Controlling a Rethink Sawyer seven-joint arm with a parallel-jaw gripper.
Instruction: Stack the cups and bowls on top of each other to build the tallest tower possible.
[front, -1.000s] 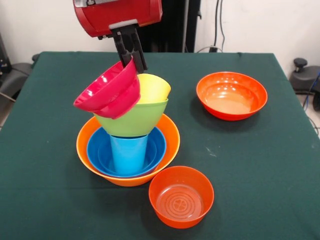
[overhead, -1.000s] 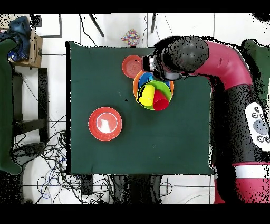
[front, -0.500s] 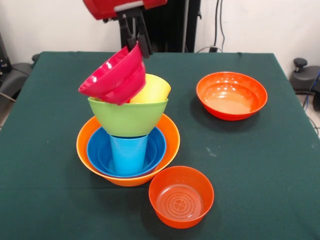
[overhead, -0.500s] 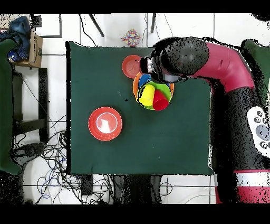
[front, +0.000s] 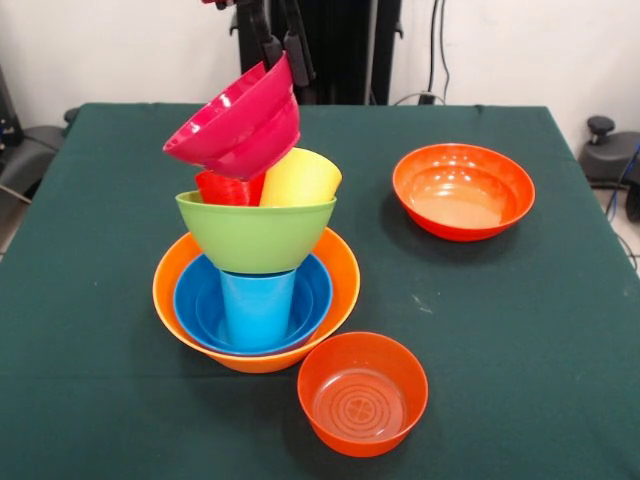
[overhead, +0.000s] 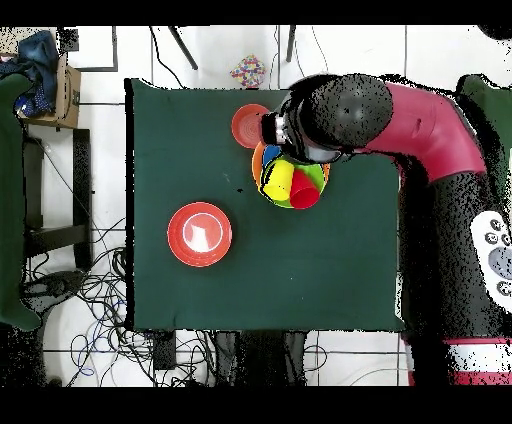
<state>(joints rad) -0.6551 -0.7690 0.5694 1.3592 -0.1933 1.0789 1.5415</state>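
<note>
**Pink bowl held up over the tower**

Front view: The gripper (front: 277, 45) comes down from the top edge. Its two black fingers (front: 298, 55) pinch the far rim of the pink bowl (front: 237, 122), one on each side of the rim. The pink bowl hangs tilted, with its open side turned to the left. It is above the tower (front: 256, 285) and looks just clear of the cups.

The tower stands on the left part of the green table (front: 520, 330). Its bottom piece is the big orange bowl (front: 335, 290). A blue bowl (front: 200, 300) sits inside it. A light blue cup (front: 257, 308) stands in the blue bowl. A green bowl (front: 256, 236) rests on top of that cup. A red cup (front: 225, 188) and a yellow cup (front: 300, 178) stick out of the green bowl, side by side.

A small red-orange bowl (front: 362, 393) sits just near the tower, at the front edge. A wider red-orange bowl (front: 463, 190) sits well apart on the right.

Overhead view: The red arm (overhead: 420, 130) covers part of the tower (overhead: 290, 182). The yellow cup (overhead: 277, 180) and red cup (overhead: 303, 194) show in the green bowl (overhead: 291, 202). The small red-orange bowl (overhead: 248, 125) is beside the tower. The wider one (overhead: 199, 233) is alone on the left.
</note>
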